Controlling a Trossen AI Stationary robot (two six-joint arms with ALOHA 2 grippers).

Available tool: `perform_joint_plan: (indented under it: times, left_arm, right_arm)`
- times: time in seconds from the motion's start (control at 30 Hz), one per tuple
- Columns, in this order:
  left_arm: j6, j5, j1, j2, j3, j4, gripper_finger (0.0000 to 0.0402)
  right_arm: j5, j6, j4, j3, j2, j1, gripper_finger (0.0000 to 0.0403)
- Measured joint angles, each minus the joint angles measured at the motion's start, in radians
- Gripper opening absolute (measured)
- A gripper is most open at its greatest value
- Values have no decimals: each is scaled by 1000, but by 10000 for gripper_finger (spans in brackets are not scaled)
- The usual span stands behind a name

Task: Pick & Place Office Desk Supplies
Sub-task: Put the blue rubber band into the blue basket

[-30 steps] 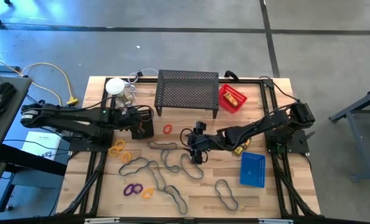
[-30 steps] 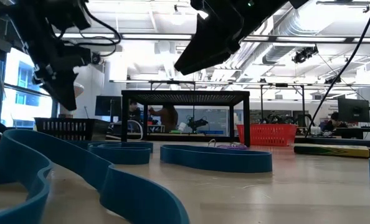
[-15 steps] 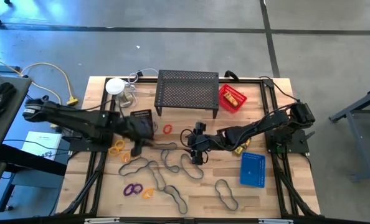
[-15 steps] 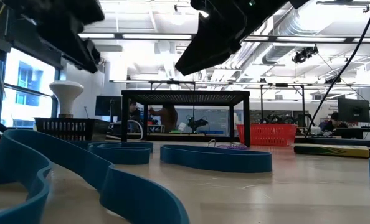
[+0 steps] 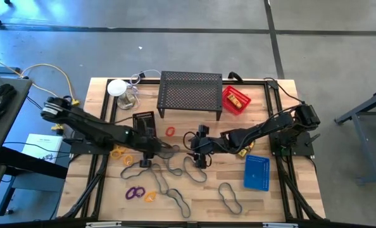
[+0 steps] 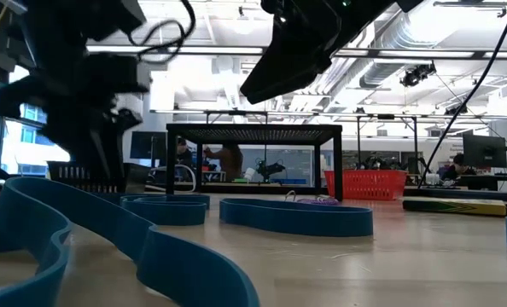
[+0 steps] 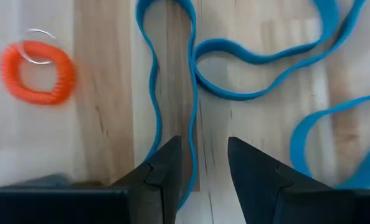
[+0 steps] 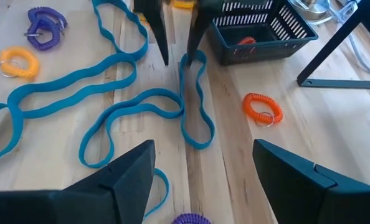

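A wooden table (image 5: 276, 196) in a concrete-floored workshop, loops scattered across it; the left gripper (image 5: 151, 151) sits low near the centre, fingers (image 7: 166, 174) apart, straddling the end of one loop (image 7: 172, 93) without clamping it; an orange ring (image 7: 38, 73) lies near, at its one o'clock; the black tray (image 5: 144, 120) stands just behind; the right gripper (image 5: 197, 147) hovers at three o'clock from the left one, fingers spread, empty; the blue tray (image 5: 257, 172) rests at the table's four o'clock.

Thin looped bands (image 5: 166, 166) lie flat, scattered mid-table. Coiled rings: orange (image 5: 170, 132), purple (image 5: 135, 192), yellow (image 5: 119, 151). Red tray (image 5: 235, 100) at back, blue tray (image 5: 257, 172) on right, black tray (image 5: 144, 121) on left.
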Motion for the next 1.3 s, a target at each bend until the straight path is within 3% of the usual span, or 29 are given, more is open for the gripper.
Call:
perform_joint_plan:
  times: [0.4, 0.63, 0.9, 1.1, 1.3]
  left_arm:
    - [-24, 79, 88, 118, 3, 19, 114]
    - [3, 15, 59, 175, 8, 16, 23]
    - [10, -152, -19, 8, 60, -45, 2]
    - [-21, -83, -50, -161, 151, -20, 2]
    - [-29, -34, -76, -201, 172, 82, 1]
  right_arm:
    - [-63, 4, 14, 0, 0, 0, 258]
    - [-135, 4, 15, 0, 0, 0, 258]
    - [-123, -4, 19, 0, 0, 0, 258]
    - [-123, -80, 94, -1, 0, 0, 258]
    - [-122, -171, 273, -1, 5, 0, 258]
